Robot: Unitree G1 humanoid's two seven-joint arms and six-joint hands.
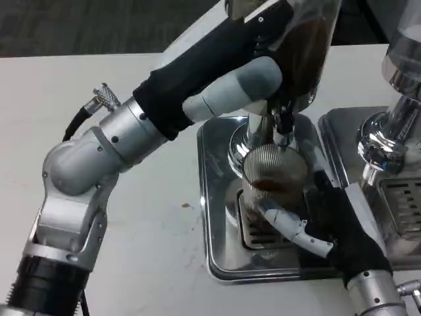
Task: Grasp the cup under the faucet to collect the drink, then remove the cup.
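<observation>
Head view. We saw the cup (273, 172), ribbed and clear with a little dark drink at its bottom, standing on the grate (253, 232) of a steel tray (214, 197), directly under the faucet (284, 128). The right hand (325, 220) reached in from the lower right; its fingers (289, 222) stood open around the base of the cup, not clamped on it. The left arm crossed the frame from lower left to upper right, and the left hand (253, 79) lay against the dispenser (309, 39) above the faucet; we could not tell whether its fingers were apart or together, since the dispenser body hid them. The dispenser held a dark liquid. A second dispenser (398, 85) stood just beside the first, at the right edge, over its own tray (335, 131). Both trays rested on the white bench (131, 197).
</observation>
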